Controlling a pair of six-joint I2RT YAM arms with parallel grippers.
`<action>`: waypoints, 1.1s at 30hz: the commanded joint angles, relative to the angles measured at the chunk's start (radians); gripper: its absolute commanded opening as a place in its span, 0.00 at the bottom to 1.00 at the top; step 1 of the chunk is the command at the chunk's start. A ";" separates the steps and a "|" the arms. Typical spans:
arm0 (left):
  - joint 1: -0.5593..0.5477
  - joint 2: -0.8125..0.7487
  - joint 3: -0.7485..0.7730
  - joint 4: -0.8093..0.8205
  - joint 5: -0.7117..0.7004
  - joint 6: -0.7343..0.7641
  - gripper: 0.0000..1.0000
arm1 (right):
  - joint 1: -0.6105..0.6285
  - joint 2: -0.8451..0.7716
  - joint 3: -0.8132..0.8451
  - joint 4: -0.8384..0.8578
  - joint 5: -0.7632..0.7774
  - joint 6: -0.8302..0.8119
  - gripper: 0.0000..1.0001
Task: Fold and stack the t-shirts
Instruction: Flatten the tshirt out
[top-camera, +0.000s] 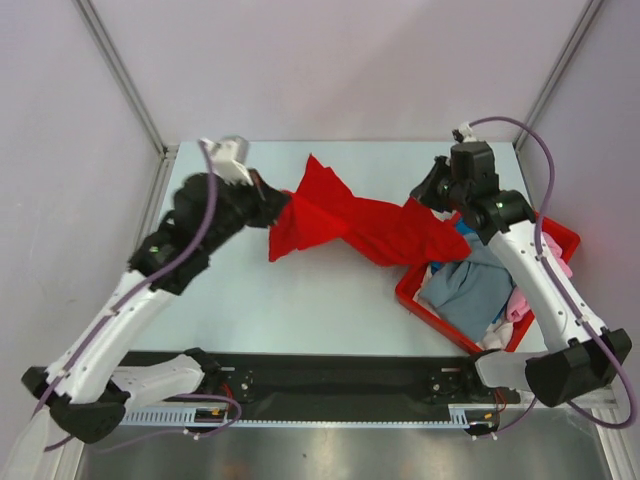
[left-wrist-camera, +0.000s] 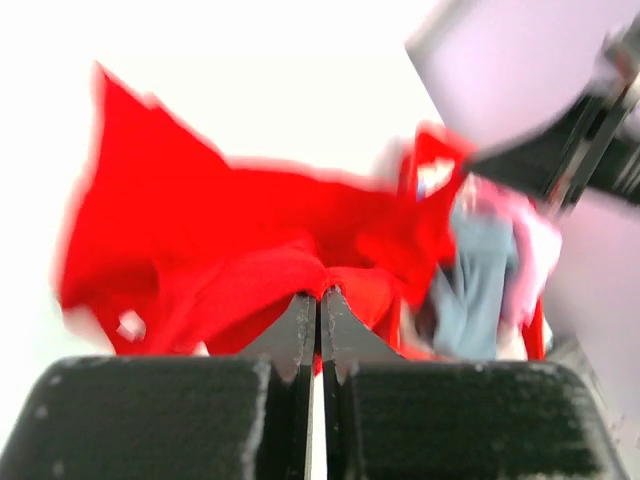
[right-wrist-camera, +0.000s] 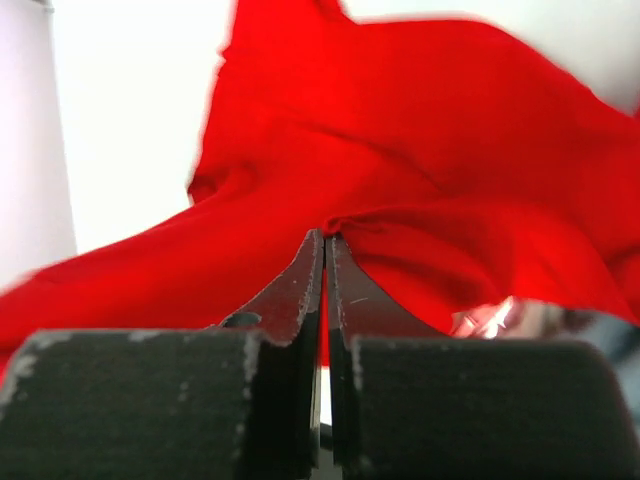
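Black fingers of the left gripper (left-wrist-camera: 320, 296) fill the bottom of the left wrist view. They are flat, rough wedges pressed tight together, and they pinch a fold of the red t-shirt (left-wrist-camera: 200, 260) at their tips. The right gripper (right-wrist-camera: 326, 240) looks the same in its own view. Its two dark wedges are shut with just a thin line between them, and they bite into a bunched bit of the same red cloth.

From above, the red t-shirt hangs stretched between the two grippers, over the back half of the smooth, pale table (top-camera: 300, 300). It is soft, big and very bright. It is twisted in the middle. One pointy corner sticks out toward the back, and a floppy part droops on the left side. Its right end hangs over the far side of the bin (top-camera: 567, 236).

The bin is hard red plastic, shaped like a box with straight sides. It sits at an angle on the right of the table. Inside it lies a crumpled heap of soft shirts. A grey-blue t-shirt (top-camera: 470, 290) is on top in the middle. A pink t-shirt (top-camera: 518, 305) peeks out on the right side of the heap. A bit of white cloth (top-camera: 495, 338) shows at the near end.
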 joint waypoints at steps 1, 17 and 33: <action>0.054 -0.051 0.249 -0.120 -0.087 0.101 0.01 | 0.066 0.026 0.168 0.041 0.055 -0.049 0.00; 0.068 -0.124 1.038 -0.254 -0.110 0.411 0.00 | 0.299 -0.014 0.688 -0.105 -0.092 -0.110 0.00; 0.066 -0.002 0.742 -0.010 -0.206 0.534 0.01 | 0.406 -0.020 0.471 0.199 0.119 -0.118 0.00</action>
